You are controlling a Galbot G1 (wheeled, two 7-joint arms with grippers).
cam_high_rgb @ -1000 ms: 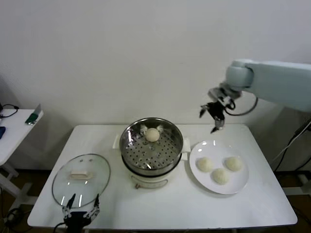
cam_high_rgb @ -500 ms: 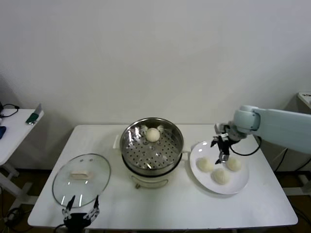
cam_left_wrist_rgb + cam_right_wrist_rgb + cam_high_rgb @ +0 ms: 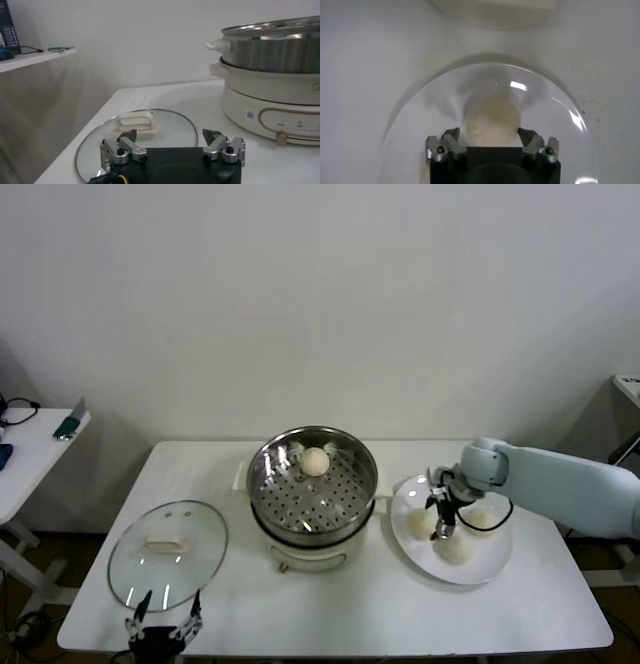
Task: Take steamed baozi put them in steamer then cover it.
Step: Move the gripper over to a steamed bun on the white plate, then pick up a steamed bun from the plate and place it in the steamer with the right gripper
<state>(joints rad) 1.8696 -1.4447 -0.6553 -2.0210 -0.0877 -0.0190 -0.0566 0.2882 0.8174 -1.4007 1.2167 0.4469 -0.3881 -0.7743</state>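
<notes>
The steel steamer (image 3: 340,504) sits on its cream pot base at mid-table with one baozi (image 3: 314,461) in it. Three baozi lie on a white plate (image 3: 497,556) to its right. My right gripper (image 3: 440,511) is low over the plate's left baozi (image 3: 420,524). In the right wrist view its open gripper (image 3: 490,137) straddles that baozi (image 3: 491,120) without gripping it. The glass cover (image 3: 168,552) lies flat on the table at the left. My left gripper (image 3: 160,626) is open and parked at the table's front edge, just short of the cover (image 3: 165,127).
The steamer wall (image 3: 280,50) and pot base (image 3: 280,107) show in the left wrist view. The other two plate baozi (image 3: 457,549) (image 3: 483,517) lie close to my right gripper. A side table (image 3: 30,444) stands at far left.
My right arm has come down from above and behind the plate, and its open jaws now sit around the left baozi. The left arm has not moved.
</notes>
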